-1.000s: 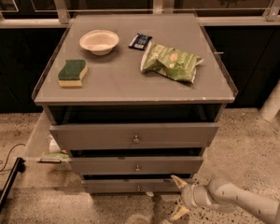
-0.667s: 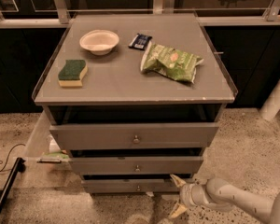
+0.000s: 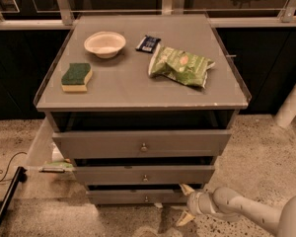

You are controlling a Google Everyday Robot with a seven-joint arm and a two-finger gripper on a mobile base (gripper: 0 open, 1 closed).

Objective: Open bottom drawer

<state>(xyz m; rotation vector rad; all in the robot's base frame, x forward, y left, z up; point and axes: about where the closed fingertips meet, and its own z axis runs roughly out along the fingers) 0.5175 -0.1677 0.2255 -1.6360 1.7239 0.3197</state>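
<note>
gripper (image 3: 186,204) at lower right of frame, fingers (image 3: 188,188) spread wide, empty | risk: you close on the bottom drawer (image 3: 118,197) right edge, miss its knob (image 3: 146,198), slip off

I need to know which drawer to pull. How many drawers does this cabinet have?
3, stacked: the top drawer, the middle drawer below it, and the bottom drawer lowest. None appear hidden. The gripper sits low at the bottom drawer's right end.
</note>
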